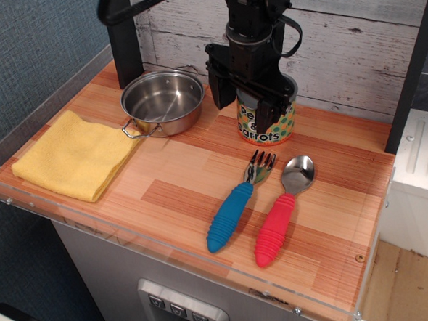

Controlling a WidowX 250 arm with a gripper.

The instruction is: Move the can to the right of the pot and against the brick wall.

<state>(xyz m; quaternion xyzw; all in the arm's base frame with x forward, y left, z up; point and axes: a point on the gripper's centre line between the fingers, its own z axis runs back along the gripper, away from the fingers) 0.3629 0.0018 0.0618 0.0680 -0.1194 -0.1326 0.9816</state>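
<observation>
Arm and end-effector appearance, single camera view.

My gripper (243, 105) was matte black throughout, built from blocky, angular parts with two flat, broad fingers (265, 111) hanging from a wider black body. Above it my wrist (248, 13) was a stack of round black segments, with a thin lighter grey ring where two segments met. A black cable (292, 32) looped out from the right side of the wrist and curved back in. Further left stood a square black column (125, 49), with a thick black hose (128, 4) arching past its top. Screws and markings were too small to make out.
</observation>
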